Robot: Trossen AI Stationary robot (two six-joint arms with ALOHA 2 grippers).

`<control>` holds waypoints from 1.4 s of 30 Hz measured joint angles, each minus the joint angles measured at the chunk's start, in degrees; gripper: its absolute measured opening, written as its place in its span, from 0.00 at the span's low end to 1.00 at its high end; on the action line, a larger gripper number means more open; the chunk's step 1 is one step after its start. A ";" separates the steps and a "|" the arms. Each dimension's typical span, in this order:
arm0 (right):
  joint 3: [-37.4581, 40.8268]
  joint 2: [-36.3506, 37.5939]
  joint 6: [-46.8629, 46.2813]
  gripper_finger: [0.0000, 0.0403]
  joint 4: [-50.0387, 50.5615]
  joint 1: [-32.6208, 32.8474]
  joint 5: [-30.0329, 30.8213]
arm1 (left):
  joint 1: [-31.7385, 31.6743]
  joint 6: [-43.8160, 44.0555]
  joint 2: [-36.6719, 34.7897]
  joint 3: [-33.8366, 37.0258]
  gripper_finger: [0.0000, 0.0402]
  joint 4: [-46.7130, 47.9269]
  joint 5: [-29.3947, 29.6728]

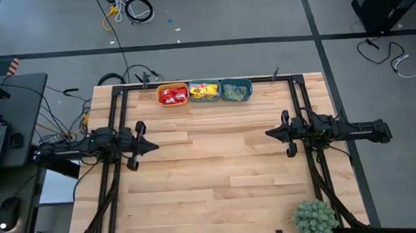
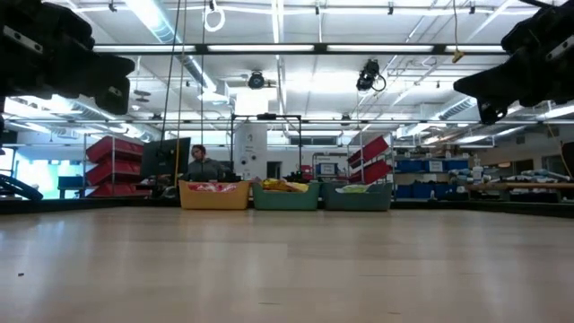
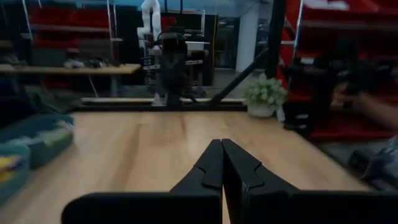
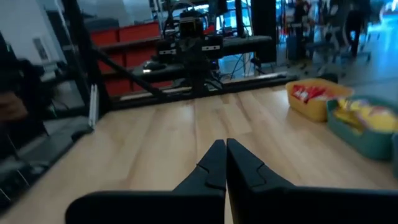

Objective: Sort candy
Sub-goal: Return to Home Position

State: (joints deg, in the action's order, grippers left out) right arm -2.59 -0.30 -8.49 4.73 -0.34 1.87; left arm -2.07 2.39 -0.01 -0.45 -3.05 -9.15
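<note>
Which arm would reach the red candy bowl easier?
Probably the left. The orange bowl with red candy is at the row's left end, nearer the left gripper. The right gripper is clearly farther off.

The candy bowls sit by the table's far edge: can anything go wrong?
The orange bowl, middle teal bowl and right teal bowl hug the far edge; a bump could dislodge them. The yellow candy heaps above its rim and could spill. Left gripper and right gripper, shut, wait clear.

Overhead stares down at a slant; low camera skims the table (image 2: 287,269) toward the bins (image 2: 285,195); wrist cameras face each other across it.
</note>
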 joint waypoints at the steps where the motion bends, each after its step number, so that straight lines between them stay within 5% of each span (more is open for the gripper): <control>1: 0.00 0.00 -1.82 0.00 0.02 0.00 0.00 | 0.00 1.51 0.00 0.00 0.00 -0.09 -0.36; 6: 0.02 -0.04 -2.85 0.00 0.06 0.38 -1.45 | -0.02 2.93 0.00 0.00 0.00 -0.40 0.45; 10: 0.52 -0.05 2.54 0.00 -2.80 1.22 -1.63 | -0.06 2.04 0.04 0.00 0.00 -0.64 7.37; 23: 2.25 -2.01 11.18 0.00 -5.88 1.18 -0.59 | -0.17 -8.64 0.09 0.02 0.00 1.81 15.81; 42: 2.23 -1.97 11.67 0.00 -5.97 1.18 -0.42 | -0.17 -8.17 1.20 0.02 0.00 -1.51 16.55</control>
State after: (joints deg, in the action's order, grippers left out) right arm -0.36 -2.26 3.18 -1.23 0.84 1.45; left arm -2.24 -5.78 1.19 -0.43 -4.56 7.40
